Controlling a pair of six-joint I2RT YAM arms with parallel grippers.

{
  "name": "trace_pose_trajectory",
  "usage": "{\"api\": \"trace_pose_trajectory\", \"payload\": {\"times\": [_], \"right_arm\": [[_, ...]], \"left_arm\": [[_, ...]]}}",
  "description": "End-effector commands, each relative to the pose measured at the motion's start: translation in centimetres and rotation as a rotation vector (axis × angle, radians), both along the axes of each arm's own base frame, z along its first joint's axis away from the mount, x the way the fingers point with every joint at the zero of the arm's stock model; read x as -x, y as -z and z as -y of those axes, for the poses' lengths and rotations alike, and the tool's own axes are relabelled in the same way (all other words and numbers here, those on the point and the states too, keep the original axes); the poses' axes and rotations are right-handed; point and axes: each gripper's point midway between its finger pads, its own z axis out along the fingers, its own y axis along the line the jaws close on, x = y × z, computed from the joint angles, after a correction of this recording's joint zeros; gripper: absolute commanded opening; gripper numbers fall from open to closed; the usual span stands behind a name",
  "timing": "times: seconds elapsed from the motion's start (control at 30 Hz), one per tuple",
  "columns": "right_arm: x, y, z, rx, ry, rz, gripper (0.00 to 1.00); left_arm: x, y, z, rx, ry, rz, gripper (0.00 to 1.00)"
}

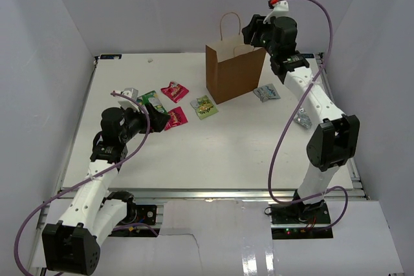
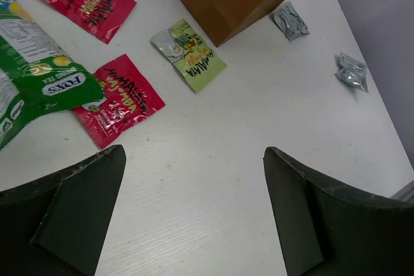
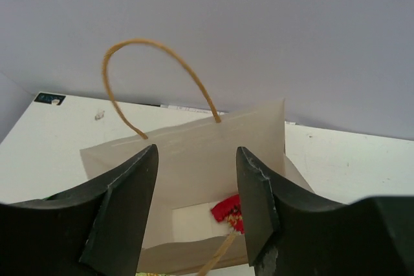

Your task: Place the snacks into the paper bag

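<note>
Right gripper (image 3: pixel 196 182): jaws spread, nothing held, hovering over the open mouth of the paper bag (image 3: pixel 194 150). A red packet in bag (image 3: pixel 226 209) lies on its floor. The bag stands upright at far centre of the table (image 1: pixel 226 153), handle loop (image 3: pixel 155 53) up.

Left gripper (image 2: pixel 194 179): jaws spread, nothing between them, above the table at left. Just beyond it lies the near red packet (image 2: pixel 119 98), with the green FOXS packet (image 2: pixel 32 75) touching its left edge. The far red packet (image 2: pixel 84 1) lies farther back. The yellow-green packet (image 2: pixel 189 55) is just beside the bag's near-left corner. Two silver packets lie right of the bag, apart: one (image 2: pixel 289 21) near its base, one (image 2: pixel 351 71) nearer the right edge.
</note>
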Motion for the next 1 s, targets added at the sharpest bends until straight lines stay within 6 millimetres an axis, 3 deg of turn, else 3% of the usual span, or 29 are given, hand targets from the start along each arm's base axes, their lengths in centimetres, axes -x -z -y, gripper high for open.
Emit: {"api": "trace_pose_trajectory", "payload": {"times": [0.0,0.07,0.13,0.17,0.2,0.23,0.27,0.3,0.33,0.37,0.4,0.43,0.47,0.5,0.53,0.57,0.6,0.63,0.67,0.7,0.73,0.77,0.83,0.87,0.93,0.97], "right_arm": [[2.5,-8.0,1.8,-0.040,0.037,0.187,0.58],[3.8,-10.0,3.3,-0.035,0.079,0.225,0.58],[4.3,-9.8,6.2,-0.011,0.165,0.215,0.58],[5.7,-11.2,7.4,-0.016,0.194,0.239,0.61],[6.3,-10.9,8.8,0.001,0.218,0.226,0.62],[6.8,-9.0,9.3,0.042,0.211,0.193,0.65],[8.6,-9.7,10.3,0.054,0.206,0.213,0.74],[9.6,-8.9,10.3,0.082,0.175,0.205,0.79],[10.8,-4.9,8.8,0.127,0.049,0.147,0.93],[13.5,-5.5,8.6,0.192,-0.029,0.206,0.96],[15.2,-4.0,7.4,0.253,-0.135,0.221,0.98],[18.0,-2.4,4.9,0.280,-0.333,0.241,0.98],[20.9,0.2,4.1,0.326,-0.439,0.250,0.95],[23.8,2.1,2.5,0.315,-0.603,0.234,0.94],[25.4,3.2,2.0,0.312,-0.667,0.236,0.93],[27.4,5.3,1.7,0.298,-0.726,0.217,0.93],[28.5,6.1,1.4,0.307,-0.779,0.229,0.92],[30.0,7.0,0.9,0.304,-0.851,0.233,0.92],[31.0,9.0,1.0,0.302,-0.873,0.196,0.92],[31.3,9.9,1.1,0.313,-0.879,0.200,0.92],[31.6,10.1,1.2,0.324,-0.874,0.234,0.92],[31.8,11.8,1.6,0.319,-0.867,0.211,0.92],[31.8,11.5,2.1,0.342,-0.836,0.238,0.91],[31.9,11.2,2.2,0.345,-0.830,0.244,0.91],[32.2,10.8,2.5,0.344,-0.820,0.264,0.91],[32.2,11.0,2.6,0.342,-0.815,0.270,0.91]], "left_arm": [[-1.7,-0.9,-2.1,0.019,-0.163,0.002,0.98],[-2.3,0.1,-3.6,0.027,-0.275,-0.047,0.97],[-2.9,1.4,-6.1,0.030,-0.452,-0.115,0.94],[-3.2,2.3,-7.1,0.020,-0.521,-0.149,0.91],[-3.3,2.8,-7.8,0.015,-0.572,-0.173,0.90],[-3.4,3.3,-8.9,0.019,-0.654,-0.206,0.89],[-3.6,4.5,-9.3,0.012,-0.689,-0.253,0.89],[-3.9,4.9,-9.5,0.026,-0.723,-0.278,0.89],[-4.1,5.0,-10.1,0.018,-0.770,-0.303,0.89],[-4.5,6.6,-10.3,-0.006,-0.797,-0.368,0.90],[-4.2,7.5,-10.5,-0.022,-0.817,-0.425,0.90],[-5.3,6.6,-10.4,0.001,-0.837,-0.430,0.91],[-5.8,6.8,-10.1,0.001,-0.829,-0.451,0.92],[-6.2,8.2,-10.0,-0.028,-0.828,-0.504,0.94],[-7.4,7.0,-9.6,-0.011,-0.821,-0.485,0.95],[-8.1,6.9,-9.6,-0.013,-0.822,-0.487,0.96],[-8.7,6.7,-9.6,-0.017,-0.824,-0.486,0.96],[-9.2,7.6,-9.6,-0.042,-0.825,-0.515,0.98],[-10.5,6.4,-9.6,-0.041,-0.824,-0.497,0.98],[-10.5,6.8,-9.8,-0.070,-0.838,-0.525,0.98],[-10.9,8.5,-9.9,-0.106,-0.844,-0.578,0.98],[-12.3,7.4,-9.8,-0.102,-0.846,-0.565,0.98],[-12.3,10.2,-9.7,-0.175,-0.841,-0.680,0.98],[-13.6,9.2,-9.4,-0.177,-0.834,-0.668,0.98],[-13.4,11.2,-9.2,-0.244,-0.827,-0.742,0.98],[-13.8,11.0,-8.8,-0.269,-0.810,-0.736,0.98]]}}
